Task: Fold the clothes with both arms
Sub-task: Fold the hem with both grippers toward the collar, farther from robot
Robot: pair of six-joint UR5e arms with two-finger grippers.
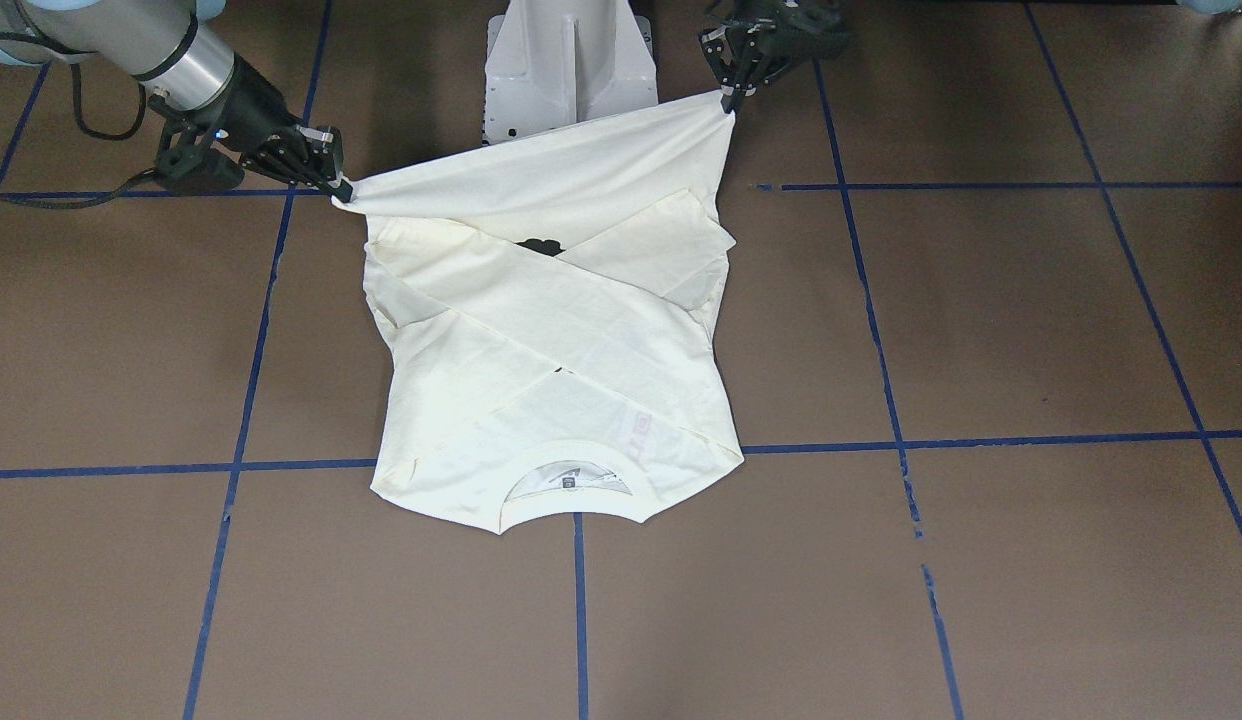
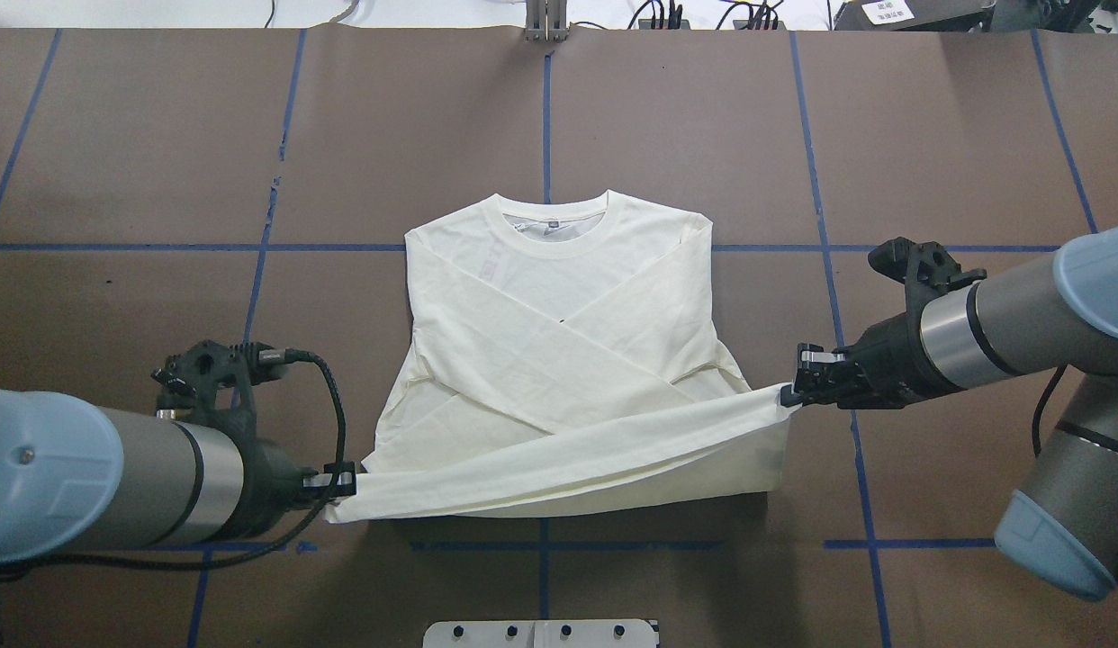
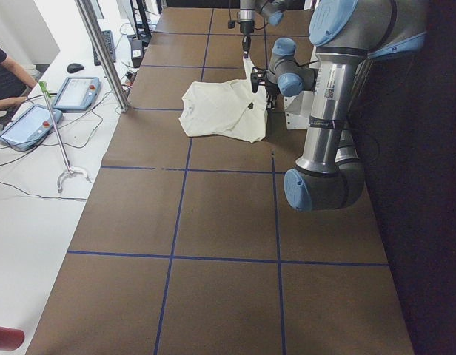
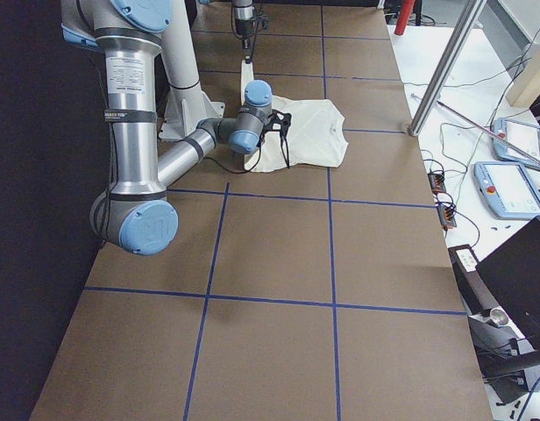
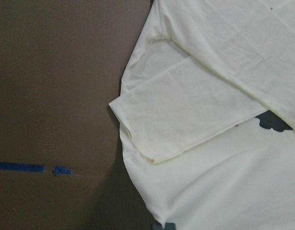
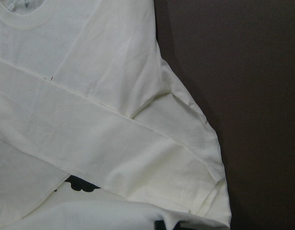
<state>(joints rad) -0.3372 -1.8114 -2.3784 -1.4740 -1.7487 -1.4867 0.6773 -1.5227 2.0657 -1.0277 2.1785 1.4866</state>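
Note:
The cream-white shirt [image 2: 559,360] lies front up on the brown table, collar away from the robot, both sleeves crossed over the chest. A bit of the black print [image 1: 541,245] shows under the sleeves. My left gripper [image 2: 340,483] is shut on the hem's left corner. My right gripper [image 2: 796,391] is shut on the hem's right corner. The hem is lifted off the table and stretched taut between them. In the front view the left gripper [image 1: 729,100] is at the top right and the right gripper [image 1: 339,192] at the left. Both wrist views show the shirt [image 5: 224,120] [image 6: 99,124] below.
The white pedestal base [image 1: 569,60] stands at the robot's edge, just behind the raised hem. Blue tape lines [image 2: 545,108] grid the brown table. An operator's bench with tablets [image 3: 76,92] runs along the far side, off the table.

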